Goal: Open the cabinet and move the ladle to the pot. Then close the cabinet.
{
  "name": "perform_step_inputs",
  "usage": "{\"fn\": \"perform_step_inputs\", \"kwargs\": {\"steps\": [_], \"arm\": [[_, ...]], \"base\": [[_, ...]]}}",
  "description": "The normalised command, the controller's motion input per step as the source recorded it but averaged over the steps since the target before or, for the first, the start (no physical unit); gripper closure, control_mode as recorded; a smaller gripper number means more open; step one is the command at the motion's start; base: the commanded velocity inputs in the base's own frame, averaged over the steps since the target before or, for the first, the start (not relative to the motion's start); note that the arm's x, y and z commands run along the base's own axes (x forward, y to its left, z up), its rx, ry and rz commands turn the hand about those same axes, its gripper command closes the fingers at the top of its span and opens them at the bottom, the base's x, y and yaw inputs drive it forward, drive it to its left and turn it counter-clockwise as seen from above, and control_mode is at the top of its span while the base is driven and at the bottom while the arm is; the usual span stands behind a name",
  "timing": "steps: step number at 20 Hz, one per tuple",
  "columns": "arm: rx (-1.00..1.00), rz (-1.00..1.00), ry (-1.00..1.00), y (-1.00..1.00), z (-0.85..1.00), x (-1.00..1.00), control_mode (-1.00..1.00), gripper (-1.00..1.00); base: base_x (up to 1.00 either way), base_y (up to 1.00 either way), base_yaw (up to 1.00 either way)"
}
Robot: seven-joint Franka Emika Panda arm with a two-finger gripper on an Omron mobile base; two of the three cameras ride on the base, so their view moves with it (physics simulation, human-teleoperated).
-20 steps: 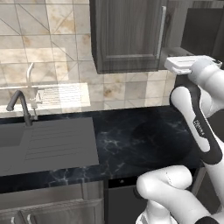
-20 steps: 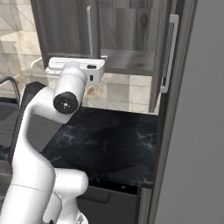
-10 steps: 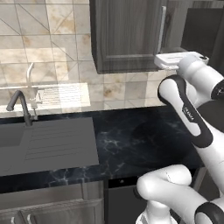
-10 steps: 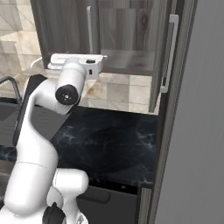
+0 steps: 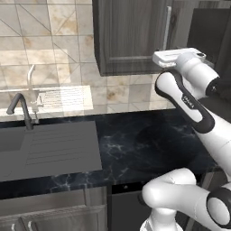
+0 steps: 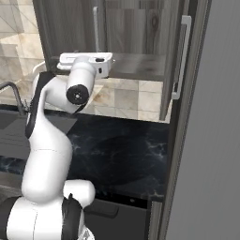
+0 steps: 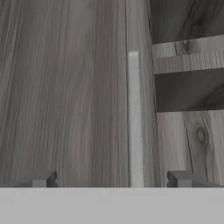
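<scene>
The cabinet (image 5: 131, 36) hangs above the counter. Its left door (image 7: 65, 96) is shut, and the right door (image 6: 174, 61) stands swung open. My gripper (image 7: 113, 179) is open, close in front of the left door near its lower edge. The door's long silver bar handle (image 7: 133, 118) runs between my fingertips (image 7: 43, 179), apart from both. The hand (image 5: 178, 56) is level with the cabinet's bottom edge, as the right base view also has it (image 6: 86, 58). Past the door's edge I see the inner shelf (image 7: 188, 57). The ladle and the pot are out of view.
A black marble counter (image 5: 144, 144) lies below, with a grey sink (image 5: 49, 149) and a tap (image 5: 20, 108) at its left. The open door's handle (image 6: 183, 56) juts toward the base. A tall grey panel (image 6: 211, 140) walls off the right.
The hand has risen slightly and swung in toward the left door's handle. The jaws have stayed open.
</scene>
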Motion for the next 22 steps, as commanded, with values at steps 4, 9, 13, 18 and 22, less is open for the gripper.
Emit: {"fn": "perform_step_inputs", "kwargs": {"steps": [4,9,13,18,22], "arm": [[0.00,0.00,-0.12,-0.08,0.00,0.22,-1.00,-1.00],[0.00,0.00,-0.09,-0.01,0.00,0.25,-1.00,-1.00],[0.00,0.00,-0.09,-0.04,0.00,0.24,-1.00,-1.00],[0.00,0.00,-0.02,-0.09,0.00,0.23,-1.00,-1.00],[0.00,0.00,0.00,-0.11,0.00,0.14,-1.00,-1.00]], "base": [[0.00,0.00,0.00],[0.00,0.00,0.00],[0.00,0.00,0.00],[0.00,0.00,0.00],[0.00,0.00,0.00]]}}
